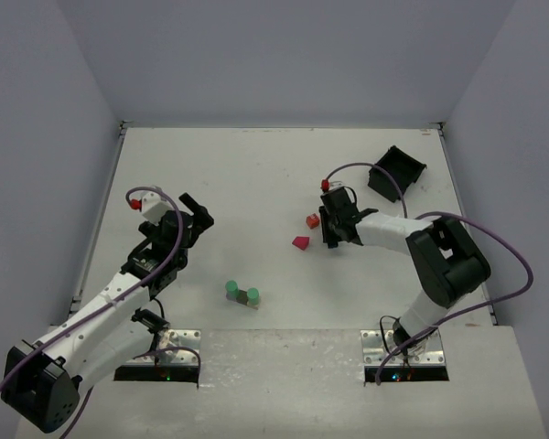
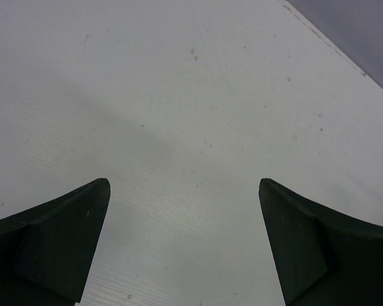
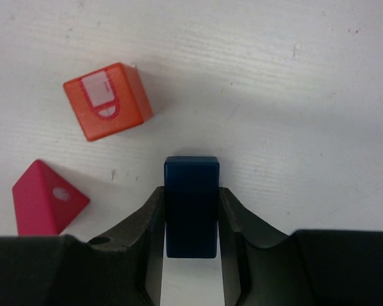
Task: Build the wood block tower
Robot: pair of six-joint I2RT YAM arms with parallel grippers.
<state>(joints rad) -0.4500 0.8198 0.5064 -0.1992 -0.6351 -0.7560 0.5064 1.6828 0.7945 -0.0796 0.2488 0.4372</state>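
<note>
Top external: green blocks (image 1: 231, 289) near worktop's front edge; right end effector (image 1: 330, 233) covers whatever it has. Left wrist: left end effector (image 2: 184, 185) spread wide, bare worktop betw. Right wrist: it's clamped on blue block (image 3: 191, 175), near end visible; red cube (image 3: 107, 101) & magenta wedge (image 3: 46, 197) just beside, wedge partly cut off.

Matt painted blue block (image 3: 191, 213), matt black plastic right claw (image 3: 191, 190), faintly grained white table (image 3: 293, 95)

On the tabletop (image 1: 256, 165) a black bin (image 1: 396, 172) sits at two o'clock. A red block (image 1: 312, 220) and a magenta block (image 1: 300, 242) lie at nine o'clock of the right pincer (image 1: 330, 240). Two green blocks (image 1: 231, 289) stand at seven o'clock.
</note>
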